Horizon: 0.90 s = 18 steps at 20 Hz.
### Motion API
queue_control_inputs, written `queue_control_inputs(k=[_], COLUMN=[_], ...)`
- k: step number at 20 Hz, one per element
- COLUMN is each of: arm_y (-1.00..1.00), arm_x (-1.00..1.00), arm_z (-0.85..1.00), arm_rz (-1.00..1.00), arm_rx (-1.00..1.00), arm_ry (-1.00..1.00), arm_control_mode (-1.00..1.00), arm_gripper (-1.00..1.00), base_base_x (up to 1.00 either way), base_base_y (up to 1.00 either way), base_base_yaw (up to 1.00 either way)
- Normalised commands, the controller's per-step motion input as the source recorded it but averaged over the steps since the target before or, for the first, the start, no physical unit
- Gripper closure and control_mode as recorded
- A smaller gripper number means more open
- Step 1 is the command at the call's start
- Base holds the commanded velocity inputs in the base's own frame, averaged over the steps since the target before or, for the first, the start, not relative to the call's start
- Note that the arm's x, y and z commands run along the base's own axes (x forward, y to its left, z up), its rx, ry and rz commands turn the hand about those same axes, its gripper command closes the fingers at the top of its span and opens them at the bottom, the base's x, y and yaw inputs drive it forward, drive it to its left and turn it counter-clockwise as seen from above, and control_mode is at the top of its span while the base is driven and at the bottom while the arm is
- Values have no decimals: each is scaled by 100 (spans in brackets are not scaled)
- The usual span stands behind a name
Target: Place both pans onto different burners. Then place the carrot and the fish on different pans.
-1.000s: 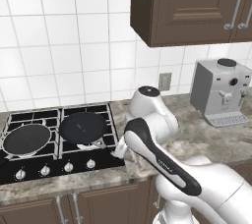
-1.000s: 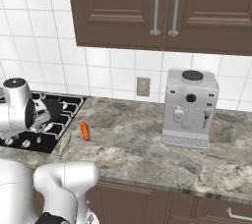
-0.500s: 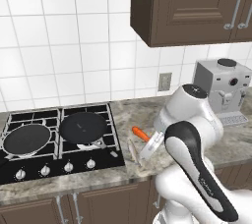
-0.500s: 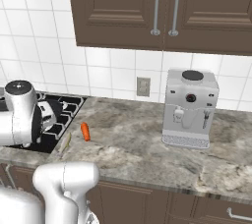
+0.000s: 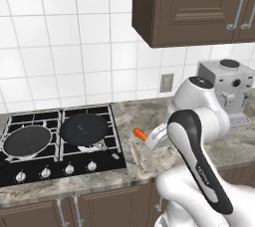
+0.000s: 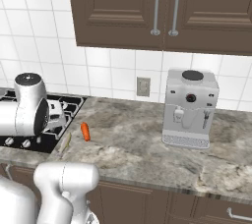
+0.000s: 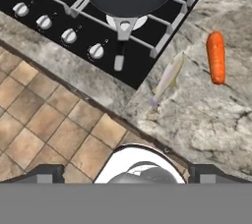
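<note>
Pans: both sit on burners, left pan (image 5: 27, 140) and right pan (image 5: 84, 126), on the cooktop (image 5: 30, 171).
Change: the arm has swung right, off the cooktop, toward the counter (image 6: 142, 139).
Gripper: jaws spread wide, holding nothing.
Carrot (image 7: 215, 57): on the counter, right of the cooktop.
Fish (image 7: 168, 77): just beside the cooktop edge, near the carrot.
Meaning: pan step looks done; the food pickup likely comes next.
</note>
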Motion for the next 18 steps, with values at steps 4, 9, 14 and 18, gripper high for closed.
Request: queue_control_inputs(k=[4, 9, 14, 18], arm_y=[2, -4, -16, -8], arm_x=[27, 32, 27, 30], arm_z=[-23, -10, -3, -22], arm_rz=[-16, -12, 0, 0], arm_rx=[-22, -13, 0, 2], arm_ry=[-9, -1, 2, 4], arm_control_mode=[-100, -100, -100, -100], arm_gripper=[-100, -100, -100, -100], base_base_x=[0, 0, 0, 0], base_base_y=[0, 0, 0, 0], base_base_yaw=[0, 0, 0, 0])
